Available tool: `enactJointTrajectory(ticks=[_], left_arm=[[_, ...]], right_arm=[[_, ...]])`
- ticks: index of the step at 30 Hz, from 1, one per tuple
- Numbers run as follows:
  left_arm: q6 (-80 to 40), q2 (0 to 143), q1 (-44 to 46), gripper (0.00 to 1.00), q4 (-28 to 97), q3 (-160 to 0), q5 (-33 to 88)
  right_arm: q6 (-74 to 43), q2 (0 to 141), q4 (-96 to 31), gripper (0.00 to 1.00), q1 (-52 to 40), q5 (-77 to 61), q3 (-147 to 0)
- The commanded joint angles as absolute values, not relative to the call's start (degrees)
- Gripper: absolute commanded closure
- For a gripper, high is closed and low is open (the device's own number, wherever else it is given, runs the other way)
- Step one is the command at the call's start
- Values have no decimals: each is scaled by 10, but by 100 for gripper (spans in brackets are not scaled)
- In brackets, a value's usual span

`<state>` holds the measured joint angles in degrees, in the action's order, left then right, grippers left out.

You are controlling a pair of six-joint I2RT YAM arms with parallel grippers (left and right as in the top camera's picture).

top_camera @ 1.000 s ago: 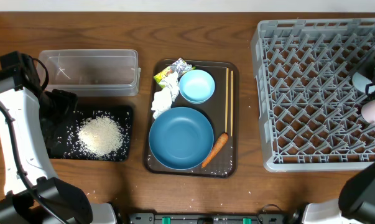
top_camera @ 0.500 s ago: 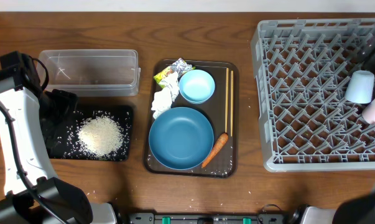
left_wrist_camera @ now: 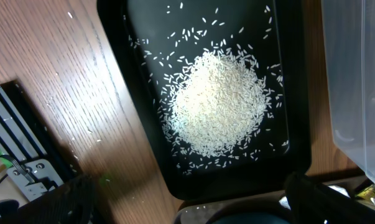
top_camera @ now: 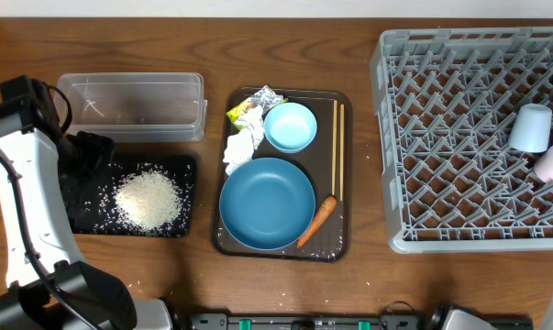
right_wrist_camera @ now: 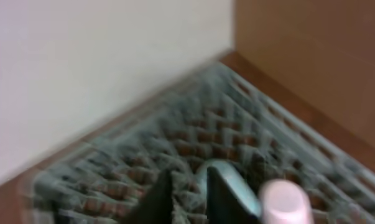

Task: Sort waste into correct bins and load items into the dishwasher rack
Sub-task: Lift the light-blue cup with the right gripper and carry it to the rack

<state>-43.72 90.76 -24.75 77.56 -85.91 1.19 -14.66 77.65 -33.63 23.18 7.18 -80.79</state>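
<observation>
My left gripper (left_wrist_camera: 193, 202) hangs with fingers spread wide over the white rice grains (top_camera: 148, 200) heaped in the black shallow rectangular tray (top_camera: 82, 218). The clear plastic rectangular tub (top_camera: 129, 105) sits at its 12 o'clock. On the dark brown serving tray (top_camera: 331, 240), the yellow-green printed snack wrapper (top_camera: 250, 104) and crumpled white tissue (top_camera: 242, 147) lie around 11, the light blue bowl (top_camera: 290, 126) at 12, the large dark blue round plate (top_camera: 267, 202) at 6, the small orange carrot (top_camera: 316, 220) at 5 and the thin wooden chopsticks (top_camera: 337, 147) at 3. In the large square grey plastic crate (top_camera: 441, 137), the light blue cup (top_camera: 531, 128) and pale pink cup (top_camera: 551, 163) rest at 3 o'clock. My right gripper (right_wrist_camera: 190, 199) looks nearly closed and empty, though blurred.
</observation>
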Motion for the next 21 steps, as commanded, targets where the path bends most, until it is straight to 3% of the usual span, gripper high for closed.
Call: enactJointTrajectory(ticks=[1,21], left_arm=[[-442,913,-249,1,777,-864,9],[-442,913,-249,1,777,-864,9]], right_arm=[[-154,836,-353,98,267,119,-809],[-154,984,-395,99,359,95,-809]])
